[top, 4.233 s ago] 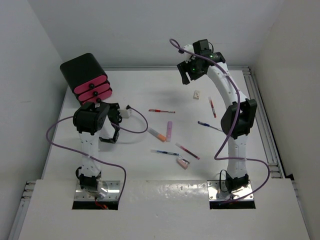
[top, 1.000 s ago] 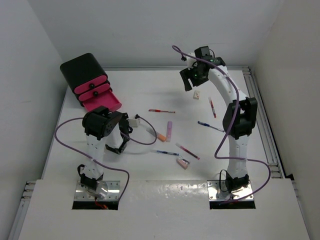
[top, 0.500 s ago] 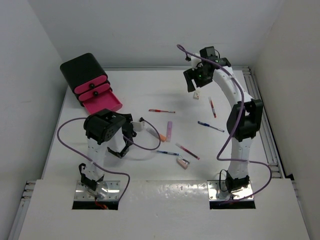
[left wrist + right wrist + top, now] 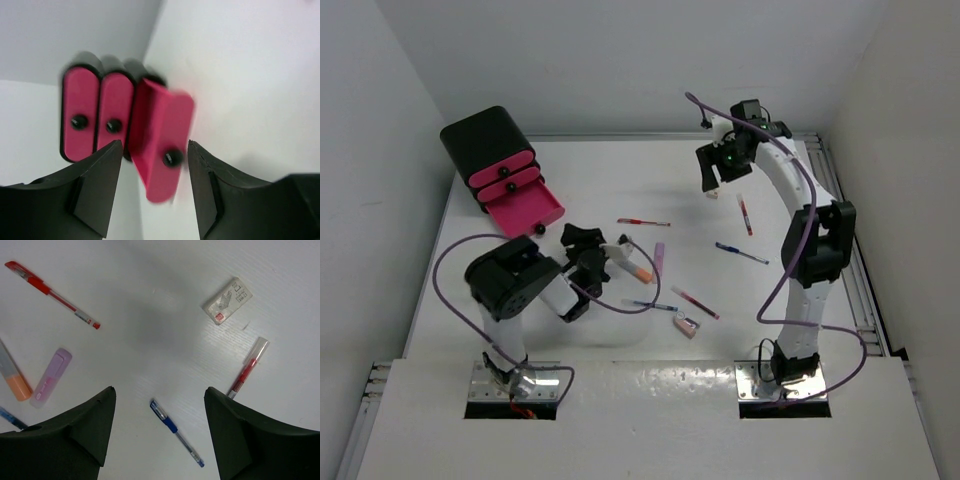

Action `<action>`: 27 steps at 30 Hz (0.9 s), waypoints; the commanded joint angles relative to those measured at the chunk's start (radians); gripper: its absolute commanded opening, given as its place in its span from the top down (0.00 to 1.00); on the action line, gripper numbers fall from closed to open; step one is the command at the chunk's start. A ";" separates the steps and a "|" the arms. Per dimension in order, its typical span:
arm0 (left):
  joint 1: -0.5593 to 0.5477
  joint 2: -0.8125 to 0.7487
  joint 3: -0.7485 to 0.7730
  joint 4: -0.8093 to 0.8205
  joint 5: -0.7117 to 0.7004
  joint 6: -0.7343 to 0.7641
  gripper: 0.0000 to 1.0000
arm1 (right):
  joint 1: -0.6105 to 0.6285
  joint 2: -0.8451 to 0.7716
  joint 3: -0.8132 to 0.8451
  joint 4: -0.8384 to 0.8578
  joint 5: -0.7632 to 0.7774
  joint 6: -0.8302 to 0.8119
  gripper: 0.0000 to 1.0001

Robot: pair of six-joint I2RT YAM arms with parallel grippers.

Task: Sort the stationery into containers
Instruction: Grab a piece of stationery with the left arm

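We see the left gripper (image 4: 155,146) spread wide and empty. It faces the black cabinet (image 4: 485,135) at ten o'clock on the table (image 4: 600,180), whose lowest pink drawer (image 4: 160,145) is pulled out and blurred here. The right gripper (image 4: 160,390) hangs wide and empty above a blue pen (image 4: 176,432) at six o'clock and an eraser (image 4: 227,301) at two o'clock. An orange marker (image 4: 12,380) is cut off at nine o'clock.

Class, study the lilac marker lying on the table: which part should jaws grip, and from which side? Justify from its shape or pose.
Grip the lilac marker mid-barrel, coming down from above, jaws across its narrow width. It lies flat and slim, with bare table on both long sides; the orange-and-white marker crowds only one end.
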 commanded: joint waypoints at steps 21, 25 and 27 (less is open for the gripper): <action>0.241 -0.206 1.021 -1.848 1.435 -0.298 0.29 | -0.161 -0.454 -0.525 0.192 -0.146 0.080 0.34; 0.276 -0.098 1.109 -1.852 1.484 -0.281 0.36 | -0.204 -0.493 -0.572 0.210 -0.164 0.103 0.35; 0.285 -0.039 1.152 -1.823 1.476 -0.287 0.39 | -0.210 -0.505 -0.591 0.221 -0.169 0.107 0.35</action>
